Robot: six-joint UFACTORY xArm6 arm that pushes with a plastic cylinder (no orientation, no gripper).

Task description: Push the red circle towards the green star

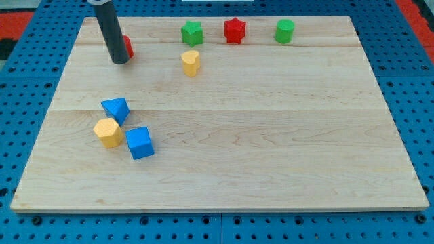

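Observation:
The red circle (127, 46) sits near the view's top left and is mostly hidden behind my rod. My tip (120, 62) rests on the board, touching or just left of the red circle's front. The green star (192, 32) stands at the view's top, well to the right of the red circle. A yellow heart-like block (190, 62) lies just below the green star.
A red star (234, 30) and a green circle (285, 30) stand to the right of the green star along the top edge. A blue triangle-like block (116, 108), a yellow hexagon (108, 132) and a blue cube (140, 142) cluster at the lower left.

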